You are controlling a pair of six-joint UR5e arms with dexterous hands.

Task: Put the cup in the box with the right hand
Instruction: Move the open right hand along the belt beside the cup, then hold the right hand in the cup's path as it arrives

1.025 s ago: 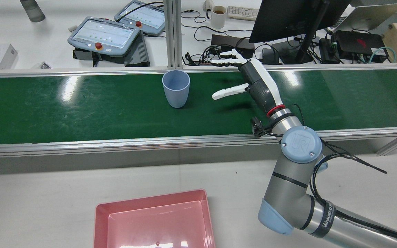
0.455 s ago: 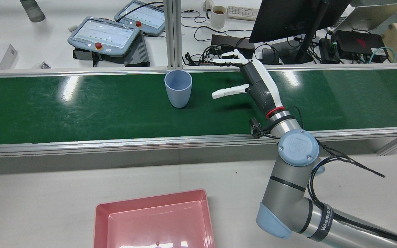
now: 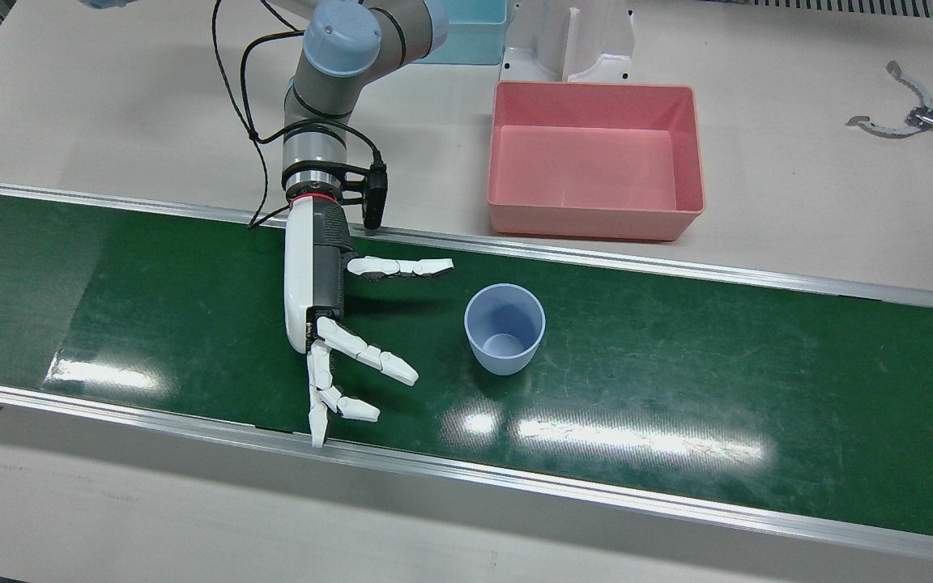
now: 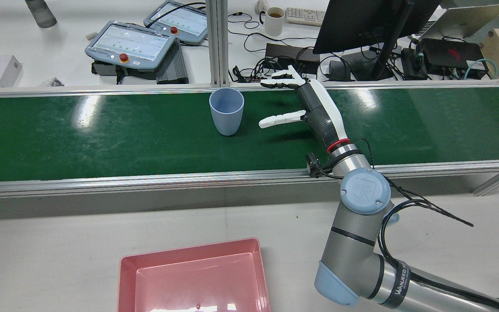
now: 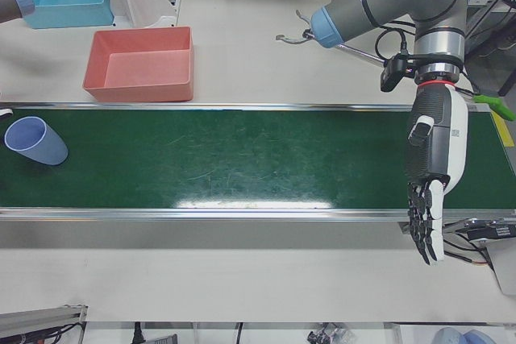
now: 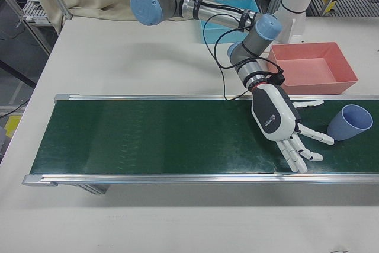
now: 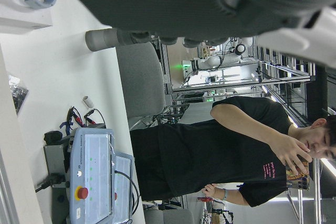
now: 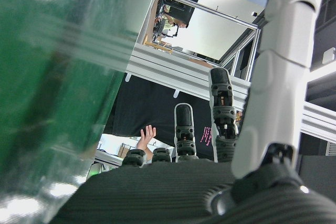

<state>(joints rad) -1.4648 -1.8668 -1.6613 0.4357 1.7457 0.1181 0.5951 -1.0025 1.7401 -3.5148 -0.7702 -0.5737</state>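
A pale blue cup (image 3: 505,332) stands upright on the green belt (image 3: 717,364), also seen in the rear view (image 4: 226,110) and the right-front view (image 6: 349,121). My right hand (image 3: 313,300) is open and empty just above the belt, with its thumb and fingers spread toward the cup and a gap between them; it also shows in the rear view (image 4: 314,106) and the right-front view (image 6: 275,117). The pink box (image 3: 596,219) sits empty on the table behind the belt. My left hand (image 5: 435,151) hangs open and empty over the belt's far end, well away from the cup (image 5: 32,141).
A blue bin (image 3: 466,32) and a white pedestal (image 3: 572,40) stand behind the pink box. A metal tool (image 3: 904,121) lies on the table. The belt has aluminium rails (image 4: 145,180). Teach pendants (image 4: 130,43), cables and a monitor sit beyond it.
My right hand has moved toward the cup, leftward in the rear view. The cup has shifted slightly rightward along the belt, so the gap has narrowed.
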